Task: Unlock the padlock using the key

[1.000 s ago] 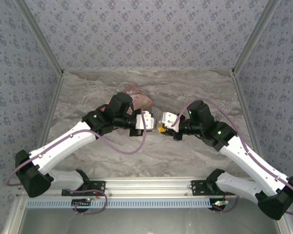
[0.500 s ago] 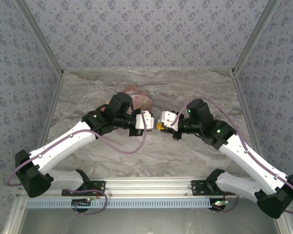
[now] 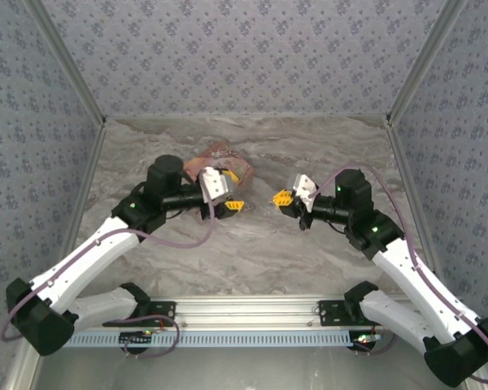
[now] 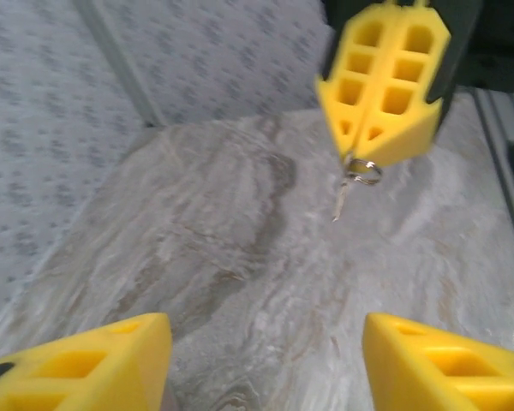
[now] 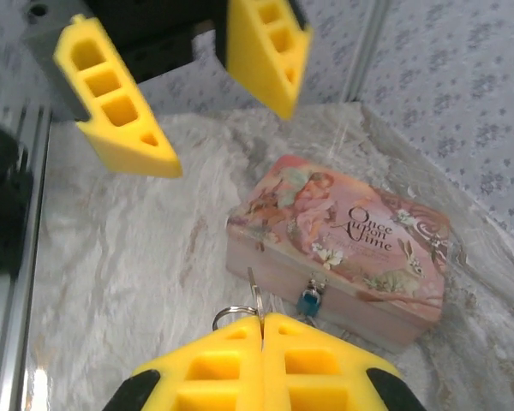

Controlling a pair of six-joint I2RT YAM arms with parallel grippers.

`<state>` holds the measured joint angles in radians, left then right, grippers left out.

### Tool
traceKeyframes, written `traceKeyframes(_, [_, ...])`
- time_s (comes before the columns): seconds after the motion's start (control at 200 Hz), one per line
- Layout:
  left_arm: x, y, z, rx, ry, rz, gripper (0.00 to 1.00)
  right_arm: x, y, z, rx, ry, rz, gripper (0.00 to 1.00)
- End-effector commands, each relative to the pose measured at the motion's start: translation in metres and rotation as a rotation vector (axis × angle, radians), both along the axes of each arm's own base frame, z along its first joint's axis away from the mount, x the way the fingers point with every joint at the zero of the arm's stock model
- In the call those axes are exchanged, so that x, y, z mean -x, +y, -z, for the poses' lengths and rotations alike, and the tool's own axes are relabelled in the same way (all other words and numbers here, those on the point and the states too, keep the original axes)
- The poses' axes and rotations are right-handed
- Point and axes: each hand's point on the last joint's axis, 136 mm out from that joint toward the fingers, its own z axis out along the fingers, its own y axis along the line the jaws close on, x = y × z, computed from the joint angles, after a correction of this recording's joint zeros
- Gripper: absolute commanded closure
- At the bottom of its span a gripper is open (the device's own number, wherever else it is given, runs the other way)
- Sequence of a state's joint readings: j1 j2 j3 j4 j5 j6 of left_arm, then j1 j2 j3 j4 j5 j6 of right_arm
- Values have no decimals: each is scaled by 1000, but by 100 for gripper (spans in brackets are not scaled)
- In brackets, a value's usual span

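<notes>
- Right gripper (image 5: 262,324) stays clamped on the key (image 5: 254,295), its ring poking out.
- Left gripper (image 3: 231,205) now has its jaws apart and has backed off toward 9 o'clock.
- Padlock (image 5: 309,300) hangs on the front of the pink box (image 5: 343,231), at 3 o'clock from the key.

1. The left arm (image 3: 159,203) hides part of the box (image 3: 224,156).
2. The closed fingers of the right tool (image 5: 262,324) hide most of the key (image 5: 255,295).
3. The padlock (image 5: 309,300) is too small to read as locked or unlocked.
4. The picture's bottom edge cuts off the fingers (image 4: 86,360) of the left tool (image 4: 265,325).
</notes>
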<state>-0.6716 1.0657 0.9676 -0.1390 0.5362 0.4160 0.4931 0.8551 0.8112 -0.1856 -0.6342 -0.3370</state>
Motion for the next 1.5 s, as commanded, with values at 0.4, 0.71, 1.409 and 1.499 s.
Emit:
traceKeyframes(0.4, [-50,-1,-103,781,663,-184,35,-31,-24,-80,-753,110,230,100])
traceKeyframes(0.71, [-51,-36,-124,875,898,46,38,-49,-36,-86,-931,223,308,100])
traceKeyframes(1.409, [-40,-68,-114,800,932,116,44,-56,-6,-98,-947,266,237,100])
traceKeyframes(1.499, [-40,-69,-112,794,934,113,46,-56,-4,-99,-947,267,231,100])
